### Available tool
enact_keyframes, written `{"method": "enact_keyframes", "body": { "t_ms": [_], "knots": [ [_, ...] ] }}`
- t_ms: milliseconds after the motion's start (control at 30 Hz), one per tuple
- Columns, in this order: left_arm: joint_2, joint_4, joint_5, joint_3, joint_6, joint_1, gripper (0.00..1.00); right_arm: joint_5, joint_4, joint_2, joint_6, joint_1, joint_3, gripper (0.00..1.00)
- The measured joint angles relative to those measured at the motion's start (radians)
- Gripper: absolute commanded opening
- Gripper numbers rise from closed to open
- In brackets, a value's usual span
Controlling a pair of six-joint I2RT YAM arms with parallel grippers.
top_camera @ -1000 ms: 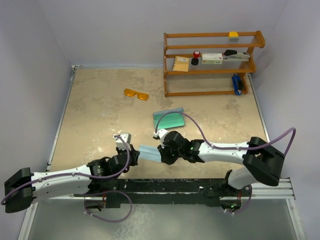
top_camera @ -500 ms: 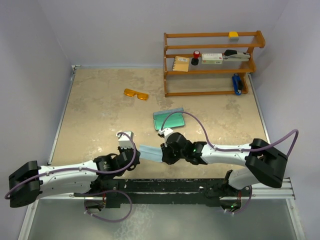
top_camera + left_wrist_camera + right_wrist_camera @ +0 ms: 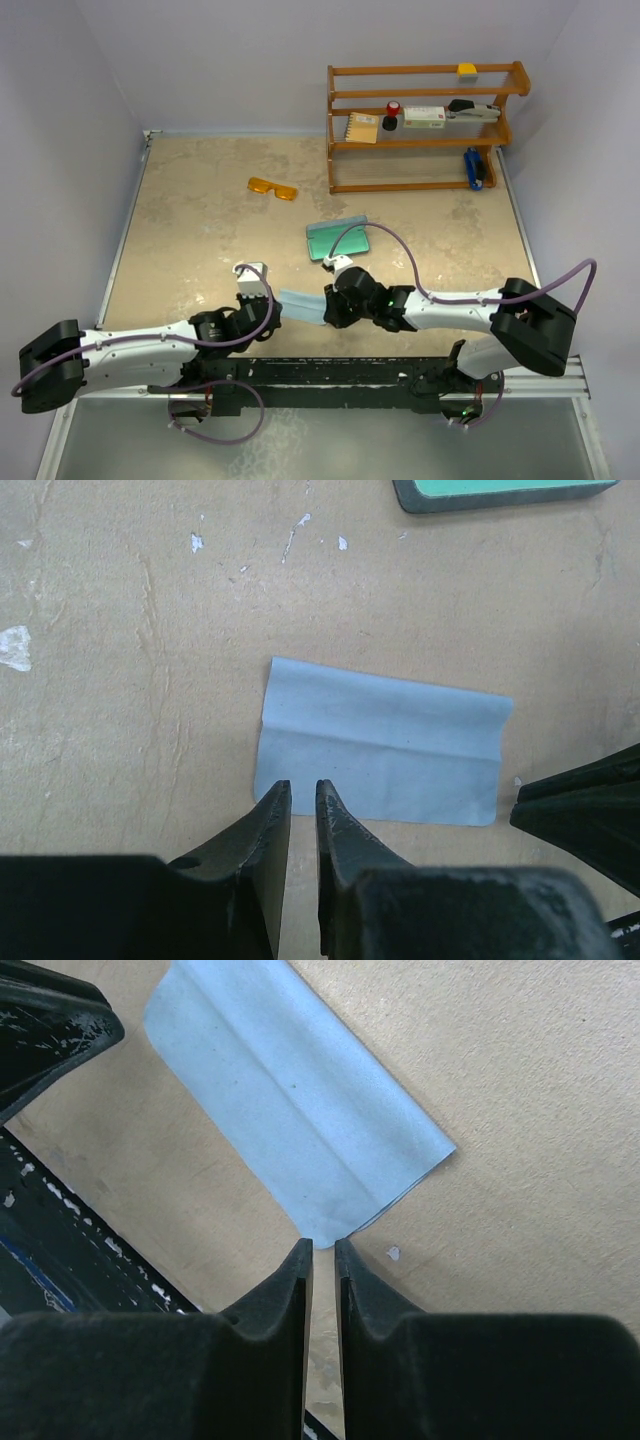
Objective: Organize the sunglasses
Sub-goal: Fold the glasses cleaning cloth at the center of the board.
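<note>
The left gripper (image 3: 298, 790) and the right gripper (image 3: 322, 1250) each show only a thin slit between the jaws and hold nothing, with their tips at opposite ends of the folded blue cloth (image 3: 380, 745). The sunglasses (image 3: 273, 188) lie well apart, further back, almost straight ahead of the left gripper, which is the nearer one. Their long axis runs left to right, slightly slanted.
</note>
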Motion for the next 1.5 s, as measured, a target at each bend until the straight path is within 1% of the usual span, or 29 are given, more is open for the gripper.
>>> {"method": "enact_keyframes", "body": {
  "t_ms": [333, 433, 567, 667, 733, 900, 1000, 1167, 1500],
  "knots": [
    [0.032, 0.021, 0.018, -0.009, 0.001, 0.0, 0.13, -0.011, 0.043, 0.009, 0.039, 0.0, -0.021, 0.17],
    [0.032, 0.026, 0.021, -0.013, 0.001, 0.0, 0.13, -0.015, 0.052, 0.011, 0.043, 0.001, -0.024, 0.2],
    [0.032, 0.029, 0.023, -0.024, 0.001, 0.0, 0.13, -0.024, 0.056, 0.035, 0.048, 0.002, -0.024, 0.21],
    [0.032, 0.031, 0.023, -0.024, 0.001, 0.0, 0.15, -0.025, 0.056, 0.042, 0.053, 0.005, -0.026, 0.24],
    [0.032, 0.032, 0.023, -0.024, 0.002, 0.0, 0.16, -0.024, 0.057, 0.038, 0.057, 0.007, -0.031, 0.25],
    [0.032, 0.048, 0.023, -0.025, 0.007, 0.0, 0.18, 0.003, 0.04, 0.005, 0.057, 0.007, -0.04, 0.25],
    [0.032, 0.064, 0.023, -0.025, 0.01, 0.0, 0.19, 0.036, 0.004, -0.051, 0.059, 0.007, -0.051, 0.28],
    [0.034, 0.079, 0.023, -0.034, 0.01, 0.0, 0.19, 0.108, -0.039, -0.15, 0.058, 0.007, -0.062, 0.28],
    [0.055, 0.099, 0.037, -0.051, 0.01, 0.0, 0.2, 0.132, -0.064, -0.113, 0.056, 0.007, -0.061, 0.29]
  ]
}}
